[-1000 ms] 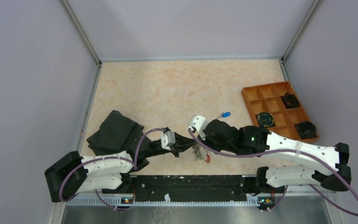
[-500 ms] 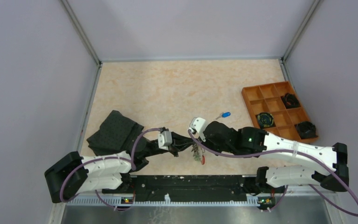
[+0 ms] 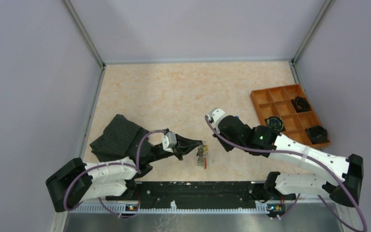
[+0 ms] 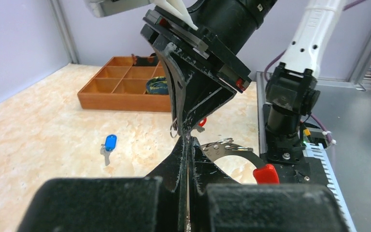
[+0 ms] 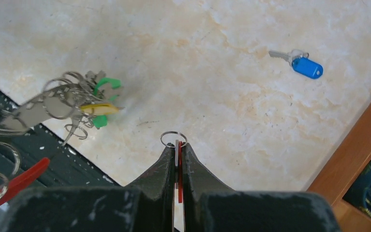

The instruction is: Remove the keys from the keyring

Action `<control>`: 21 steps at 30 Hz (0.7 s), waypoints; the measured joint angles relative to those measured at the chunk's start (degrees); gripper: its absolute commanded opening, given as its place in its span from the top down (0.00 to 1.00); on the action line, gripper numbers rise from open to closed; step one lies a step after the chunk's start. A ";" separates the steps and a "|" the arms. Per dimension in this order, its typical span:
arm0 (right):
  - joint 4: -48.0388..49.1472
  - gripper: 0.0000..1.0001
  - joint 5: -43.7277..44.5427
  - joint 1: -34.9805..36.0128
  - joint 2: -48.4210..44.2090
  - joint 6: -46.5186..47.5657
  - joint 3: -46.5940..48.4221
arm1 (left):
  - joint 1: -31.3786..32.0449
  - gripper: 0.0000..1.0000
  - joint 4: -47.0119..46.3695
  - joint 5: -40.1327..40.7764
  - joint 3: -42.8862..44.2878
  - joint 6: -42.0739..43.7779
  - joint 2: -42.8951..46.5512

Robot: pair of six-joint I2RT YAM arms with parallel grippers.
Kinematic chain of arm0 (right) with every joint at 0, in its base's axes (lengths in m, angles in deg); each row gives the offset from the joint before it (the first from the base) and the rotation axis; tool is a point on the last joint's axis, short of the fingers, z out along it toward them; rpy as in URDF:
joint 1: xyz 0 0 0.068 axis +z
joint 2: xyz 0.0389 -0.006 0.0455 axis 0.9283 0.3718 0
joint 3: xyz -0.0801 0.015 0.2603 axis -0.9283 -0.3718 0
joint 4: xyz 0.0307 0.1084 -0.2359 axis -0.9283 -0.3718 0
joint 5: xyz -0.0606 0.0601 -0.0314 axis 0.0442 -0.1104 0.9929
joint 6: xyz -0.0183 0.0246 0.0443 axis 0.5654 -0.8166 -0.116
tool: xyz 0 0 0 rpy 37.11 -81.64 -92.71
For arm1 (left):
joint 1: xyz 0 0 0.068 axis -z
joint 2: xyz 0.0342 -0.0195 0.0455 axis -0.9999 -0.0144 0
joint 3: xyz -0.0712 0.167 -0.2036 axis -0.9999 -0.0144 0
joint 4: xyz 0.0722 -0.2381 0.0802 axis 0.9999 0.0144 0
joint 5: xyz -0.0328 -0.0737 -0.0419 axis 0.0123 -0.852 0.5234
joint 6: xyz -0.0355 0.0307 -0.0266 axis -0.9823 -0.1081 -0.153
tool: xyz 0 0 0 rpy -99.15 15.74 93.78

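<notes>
Lilac walls close in a marbled beige tabletop (image 3: 174,92), with an orange compartment tray (image 4: 125,102) at its right side and a crumpled black cloth (image 3: 118,137) at the left.

The left gripper (image 4: 187,142) reaches in high near the front edge. Its fingers are pressed together on the keyring (image 5: 26,110), a flat grey band whose red sleeve (image 4: 265,173) shows off to one side. From that ring hangs a bunch of keys (image 5: 94,96) with green heads and one yellow, tangled with small split rings. Whether the bunch touches the tabletop cannot be told.

The right gripper (image 5: 176,145) points down just beside the left one, tip nearly facing tip in the left wrist view. Its fingers are clamped on a single red key (image 5: 179,159), whose small split ring (image 5: 174,138) pokes out past the fingertips. This key is apart from the bunch.

A blue key (image 5: 306,66) lies flat on the tabletop, well apart from the ring and between the grippers and the tray.
</notes>
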 measured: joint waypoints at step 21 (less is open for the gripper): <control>32.92 1.00 7.67 -25.00 10.86 -27.71 -17.94 | -12.63 1.00 25.77 5.16 9.20 -15.76 2.32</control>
